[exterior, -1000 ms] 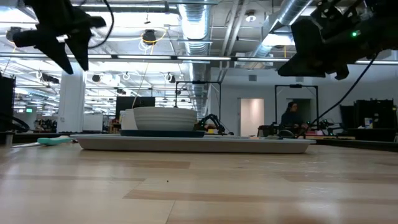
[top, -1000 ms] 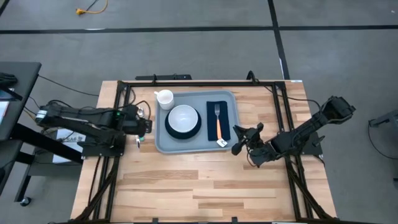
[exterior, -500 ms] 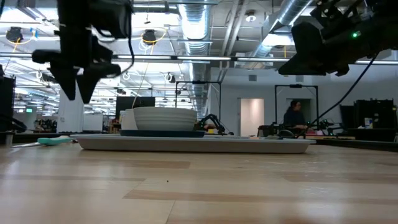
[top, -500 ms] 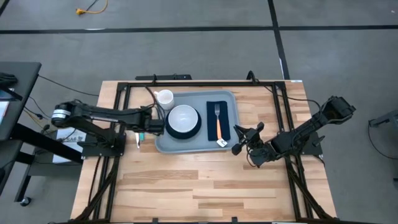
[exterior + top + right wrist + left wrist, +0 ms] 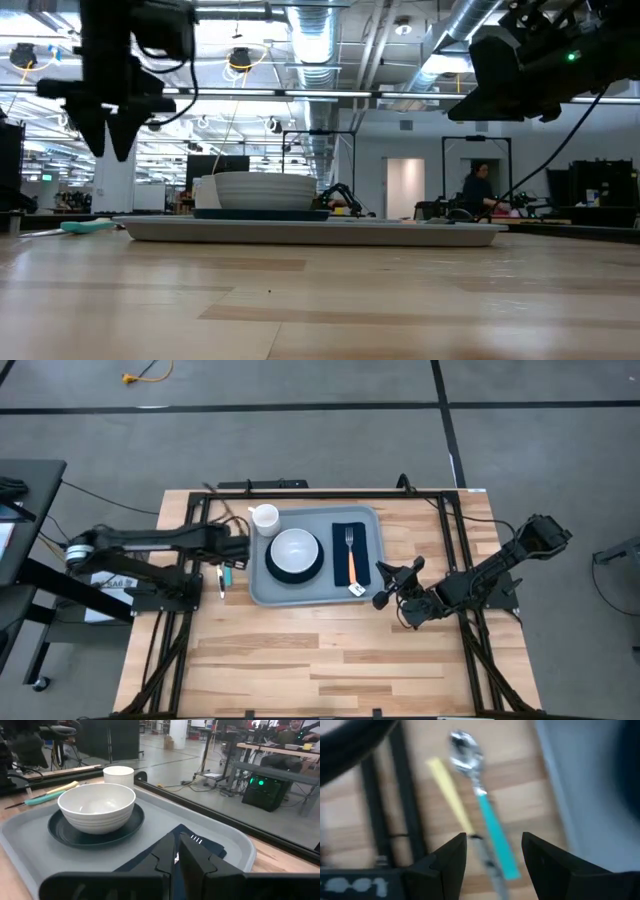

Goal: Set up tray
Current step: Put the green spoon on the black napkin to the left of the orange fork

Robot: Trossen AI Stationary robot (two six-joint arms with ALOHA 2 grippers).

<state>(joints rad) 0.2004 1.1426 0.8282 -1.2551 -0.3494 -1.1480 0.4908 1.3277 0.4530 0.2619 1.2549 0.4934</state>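
Observation:
The grey-blue tray [image 5: 372, 575] lies at the table's far middle. It carries a dark teal plate [image 5: 279, 570] with a white bowl [image 5: 295, 550], a white cup [image 5: 265, 518], and a navy napkin [image 5: 360, 540] with an orange-handled fork [image 5: 350, 555]. A teal-handled spoon [image 5: 487, 820] and a yellow-handled utensil [image 5: 451, 795] lie on the wood left of the tray. My left gripper [image 5: 494, 855] is open and empty, pointing down above these two, well above the table [image 5: 110, 150]. My right gripper [image 5: 176, 855] is shut and empty, above the tray's right near corner [image 5: 395, 582].
A black metal frame [image 5: 300, 491] runs along the table's far, left and right edges. Bare wood [image 5: 320, 660] fills the near half of the table. People and desks show in the room beyond the table in the low view.
My left gripper went toward the table's right edge, up to the plate's left side, and dipped a little. It then drew back toward the left and far edges and now stands over the spoon. My right gripper has kept still.

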